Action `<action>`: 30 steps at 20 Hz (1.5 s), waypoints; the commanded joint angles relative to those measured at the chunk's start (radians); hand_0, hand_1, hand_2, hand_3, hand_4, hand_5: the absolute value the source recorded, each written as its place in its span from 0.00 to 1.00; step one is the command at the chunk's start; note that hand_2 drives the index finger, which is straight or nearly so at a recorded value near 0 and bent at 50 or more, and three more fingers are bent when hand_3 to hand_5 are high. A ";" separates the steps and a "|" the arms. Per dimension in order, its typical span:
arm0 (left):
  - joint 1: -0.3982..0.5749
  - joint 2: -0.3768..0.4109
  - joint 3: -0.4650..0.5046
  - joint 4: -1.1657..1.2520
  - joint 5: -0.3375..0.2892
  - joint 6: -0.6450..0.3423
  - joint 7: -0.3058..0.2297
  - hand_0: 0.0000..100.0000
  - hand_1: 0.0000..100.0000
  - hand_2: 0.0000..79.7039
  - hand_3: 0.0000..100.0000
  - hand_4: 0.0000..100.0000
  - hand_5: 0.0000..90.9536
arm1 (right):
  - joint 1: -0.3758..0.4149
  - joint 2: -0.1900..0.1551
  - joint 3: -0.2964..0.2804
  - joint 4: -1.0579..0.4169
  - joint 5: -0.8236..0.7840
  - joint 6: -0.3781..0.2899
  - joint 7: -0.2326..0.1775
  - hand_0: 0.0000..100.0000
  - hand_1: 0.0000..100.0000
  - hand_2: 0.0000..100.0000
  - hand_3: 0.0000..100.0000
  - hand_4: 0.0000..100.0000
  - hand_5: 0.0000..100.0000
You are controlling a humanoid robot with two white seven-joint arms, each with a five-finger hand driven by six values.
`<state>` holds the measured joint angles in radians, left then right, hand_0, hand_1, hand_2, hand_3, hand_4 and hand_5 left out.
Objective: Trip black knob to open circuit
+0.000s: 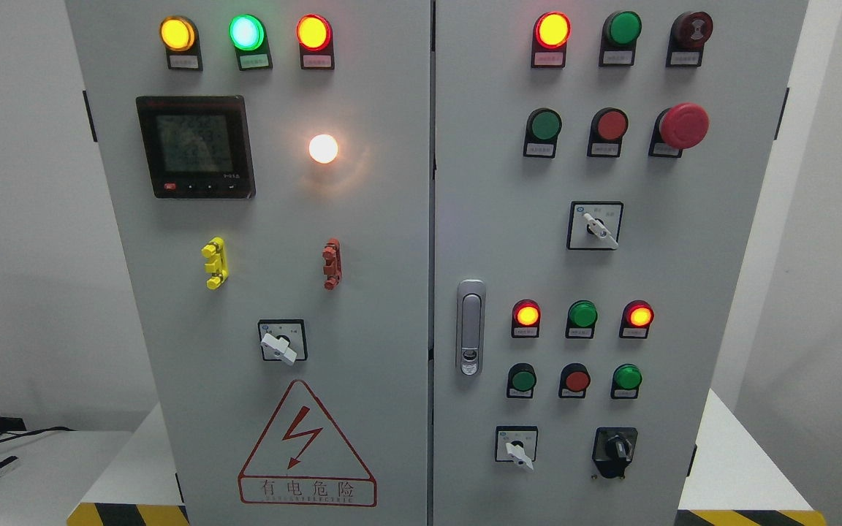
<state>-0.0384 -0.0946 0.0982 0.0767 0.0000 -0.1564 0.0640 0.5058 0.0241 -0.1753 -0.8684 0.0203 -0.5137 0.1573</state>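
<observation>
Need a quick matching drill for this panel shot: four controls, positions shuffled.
Things:
1. black knob
2. red mushroom button
3. digital meter
4. warning triangle

Places:
A. left door, bottom
B. right door, lower right
C. left door, upper left
D. right door, upper right

Pairs: 1-B, 2-D, 3-C, 4-A. Neither robot hand is in view.

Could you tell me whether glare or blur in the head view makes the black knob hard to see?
Head view: the black knob at the right door's lower right is sharp and glare-free; the lit white lamp on the left door blooms into a halo; small button labels are too fine to read; no robot hand shows.
</observation>
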 commanded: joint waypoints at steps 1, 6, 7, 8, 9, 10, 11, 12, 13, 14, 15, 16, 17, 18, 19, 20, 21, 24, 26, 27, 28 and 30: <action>0.000 0.001 0.000 0.000 0.005 0.000 0.000 0.12 0.39 0.00 0.00 0.00 0.00 | 0.063 0.022 -0.029 -0.296 0.007 -0.098 0.001 0.38 0.17 0.07 0.43 0.43 0.36; 0.000 -0.001 0.000 0.000 0.005 0.000 0.000 0.12 0.39 0.00 0.00 0.00 0.00 | 0.092 0.023 -0.050 -0.524 0.007 -0.206 0.001 0.35 0.25 0.16 0.56 0.55 0.56; 0.000 -0.001 0.000 0.000 0.005 0.000 0.000 0.12 0.39 0.00 0.00 0.00 0.00 | 0.103 0.023 -0.053 -0.581 0.007 -0.206 -0.001 0.34 0.26 0.17 0.57 0.57 0.61; 0.000 -0.001 0.000 0.000 0.005 0.000 0.000 0.12 0.39 0.00 0.00 0.00 0.00 | 0.106 0.023 -0.055 -0.627 0.007 -0.206 -0.001 0.34 0.26 0.17 0.58 0.58 0.63; 0.000 0.001 0.000 0.000 0.005 0.000 0.000 0.12 0.39 0.00 0.00 0.00 0.00 | 0.108 0.023 -0.062 -0.673 0.007 -0.206 -0.002 0.33 0.27 0.17 0.58 0.61 0.68; 0.000 -0.001 0.000 0.000 0.005 0.000 0.000 0.12 0.39 0.00 0.00 0.00 0.00 | 0.108 0.023 -0.075 -0.722 0.007 -0.206 -0.002 0.33 0.28 0.17 0.59 0.63 0.73; 0.000 0.001 0.000 0.000 0.005 0.000 0.000 0.12 0.39 0.00 0.00 0.00 0.00 | 0.108 0.025 -0.087 -0.763 0.007 -0.204 -0.002 0.33 0.28 0.17 0.59 0.63 0.74; 0.000 0.001 0.000 -0.002 0.005 0.000 0.000 0.12 0.39 0.00 0.00 0.00 0.00 | 0.108 0.031 -0.098 -0.803 0.007 -0.203 -0.002 0.32 0.28 0.16 0.60 0.65 0.77; 0.000 0.001 0.000 0.000 0.005 0.000 0.000 0.12 0.39 0.00 0.00 0.00 0.00 | 0.108 0.034 -0.107 -0.839 0.007 -0.203 -0.002 0.32 0.29 0.16 0.60 0.67 0.79; 0.000 -0.001 0.000 0.000 0.005 0.000 0.000 0.12 0.39 0.00 0.00 0.00 0.00 | 0.103 0.034 -0.115 -0.865 0.007 -0.201 -0.001 0.31 0.29 0.16 0.61 0.69 0.79; 0.000 0.001 0.000 0.000 0.005 0.000 0.000 0.12 0.39 0.00 0.00 0.00 0.00 | 0.097 0.034 -0.116 -0.883 0.007 -0.200 -0.001 0.31 0.30 0.16 0.62 0.71 0.81; 0.000 -0.001 0.000 0.000 0.005 0.000 0.000 0.12 0.39 0.00 0.00 0.00 0.00 | 0.090 0.034 -0.116 -0.900 0.007 -0.195 -0.001 0.30 0.31 0.16 0.63 0.73 0.82; 0.000 -0.001 0.000 0.000 0.005 0.000 0.000 0.12 0.39 0.00 0.00 0.00 0.00 | 0.083 0.034 -0.116 -0.919 0.007 -0.190 -0.002 0.30 0.32 0.16 0.63 0.74 0.83; 0.000 0.001 0.000 0.000 0.005 0.000 0.000 0.12 0.39 0.00 0.00 0.00 0.00 | 0.077 0.034 -0.116 -0.931 0.007 -0.189 -0.002 0.30 0.33 0.18 0.64 0.75 0.84; 0.000 0.001 0.000 0.000 0.005 0.000 0.000 0.12 0.39 0.00 0.00 0.00 0.00 | 0.067 0.034 -0.116 -0.945 0.007 -0.186 -0.002 0.29 0.34 0.20 0.64 0.76 0.84; 0.000 0.001 0.000 0.000 0.005 0.000 0.000 0.12 0.39 0.00 0.00 0.00 0.00 | 0.051 0.034 -0.116 -0.955 0.007 -0.180 -0.002 0.29 0.35 0.20 0.64 0.76 0.85; 0.000 -0.001 0.000 0.000 0.005 0.000 0.000 0.12 0.39 0.00 0.00 0.00 0.00 | 0.033 0.034 -0.116 -0.969 0.007 -0.163 -0.002 0.28 0.37 0.22 0.64 0.77 0.86; 0.000 0.001 0.000 0.000 0.005 0.000 0.000 0.12 0.39 0.00 0.00 0.00 0.00 | -0.021 0.034 -0.124 -1.001 0.010 -0.099 -0.009 0.26 0.43 0.23 0.66 0.79 0.89; 0.000 0.001 0.000 0.000 0.005 0.000 0.000 0.12 0.39 0.00 0.00 0.00 0.00 | -0.055 0.034 -0.124 -1.011 0.015 -0.080 -0.009 0.25 0.46 0.23 0.68 0.81 0.92; 0.000 -0.001 0.000 0.000 0.005 0.000 0.000 0.12 0.39 0.00 0.00 0.00 0.00 | -0.073 0.034 -0.125 -1.014 0.020 -0.065 -0.009 0.25 0.49 0.23 0.70 0.82 0.93; 0.000 -0.001 0.000 0.000 0.005 0.000 0.000 0.12 0.39 0.00 0.00 0.00 0.00 | -0.091 0.034 -0.125 -1.018 0.024 -0.045 -0.009 0.24 0.50 0.23 0.71 0.82 0.95; 0.000 0.001 0.000 0.000 0.005 0.000 0.000 0.12 0.39 0.00 0.00 0.00 0.00 | -0.119 0.031 -0.125 -1.028 0.035 0.010 -0.012 0.24 0.53 0.23 0.72 0.84 0.98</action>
<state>-0.0383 -0.0945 0.0982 0.0767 0.0000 -0.1564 0.0641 0.4670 0.0544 -0.2802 -1.7306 0.0252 -0.5641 0.1500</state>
